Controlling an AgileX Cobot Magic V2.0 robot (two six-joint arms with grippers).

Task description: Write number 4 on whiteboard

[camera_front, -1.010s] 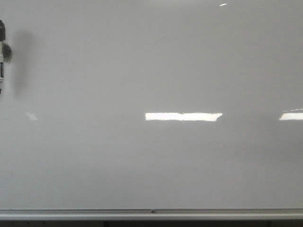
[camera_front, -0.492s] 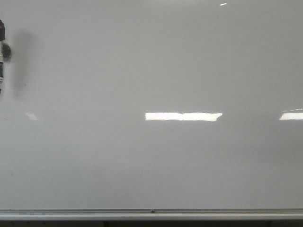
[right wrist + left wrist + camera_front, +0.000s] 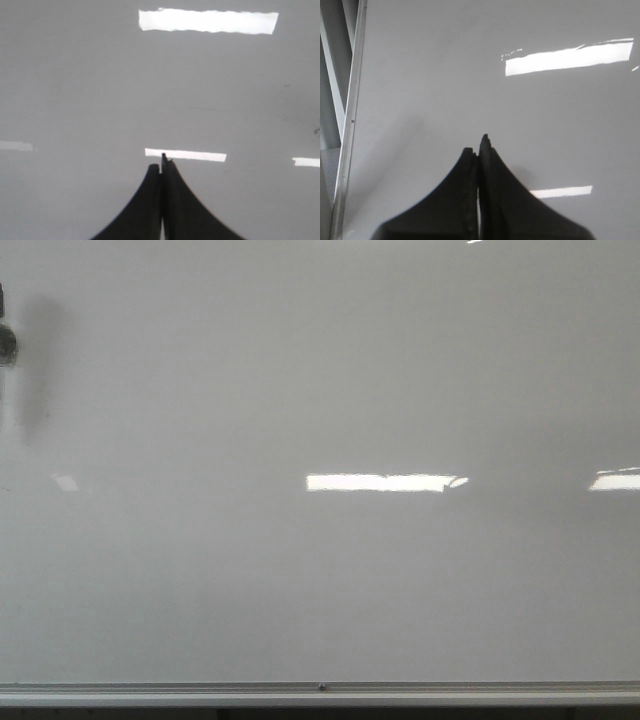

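The whiteboard [image 3: 330, 390] fills the front view, glossy white-grey, with bright bars of reflected light across its middle. Its silver bottom rail [image 3: 320, 692] runs along the lower edge. A dark object [image 3: 5, 340], cut off at the left edge, sits against the board, casting a blurred shadow [image 3: 40, 365] just beside it.

One whiteboard [image 3: 320, 390] fills the front view, edged by one silver bottom rail [image 3: 320, 692] with a single small fastener at its middle. Three bright rectangular light reflections [image 3: 385, 482] lie on the glossy surface, plus a fourth sliver at the top edge. One dark object [image 3: 5, 340], too cropped to identify, sits at the left border. Two grippers appear: one left gripper [image 3: 478, 150], one right gripper [image 3: 161, 165], each with two black fingers pressed together.
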